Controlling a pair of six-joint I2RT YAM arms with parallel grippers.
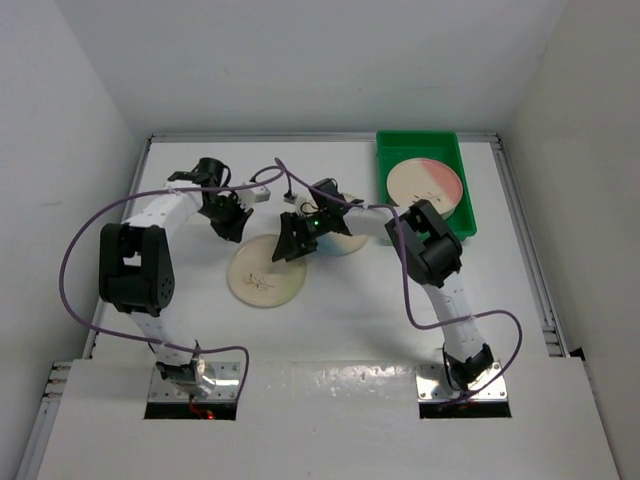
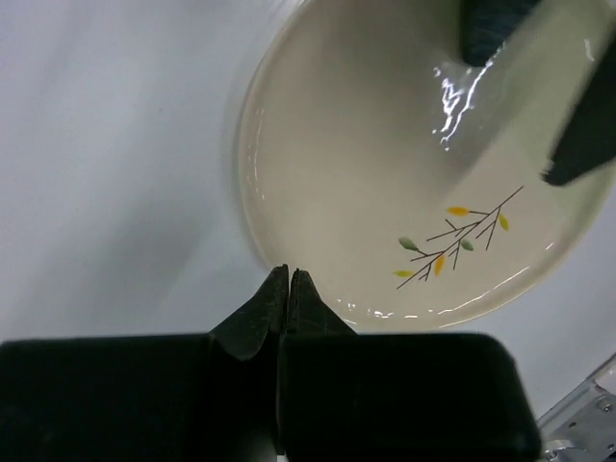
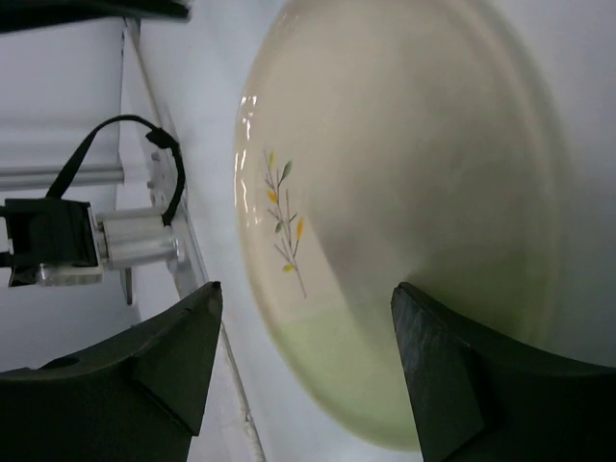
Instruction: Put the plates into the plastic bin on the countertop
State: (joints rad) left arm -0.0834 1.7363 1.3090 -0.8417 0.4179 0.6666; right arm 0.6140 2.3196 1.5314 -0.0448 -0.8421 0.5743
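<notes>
A cream plate (image 1: 262,275) with a sprig drawing lies flat on the white countertop (image 1: 350,320). My right gripper (image 1: 292,243) is open and empty over its right rim. In the right wrist view the plate (image 3: 404,164) has a pale green part, and the gripper (image 3: 308,327) has one finger over the plate and one beside it. My left gripper (image 1: 229,226) is shut and empty, its tips (image 2: 290,276) at the rim of the same plate (image 2: 366,173). The green plastic bin (image 1: 468,208) at the back right holds a pink-and-cream plate (image 1: 425,182). Another plate (image 1: 350,243) lies partly hidden under the right arm.
Two small white connectors (image 1: 262,193) on a purple cable (image 1: 285,172) are at my arms' wrists. The raised rim (image 1: 525,240) borders the countertop, with white walls beyond. The right gripper's fingers (image 2: 491,34) show over the plate's far side in the left wrist view.
</notes>
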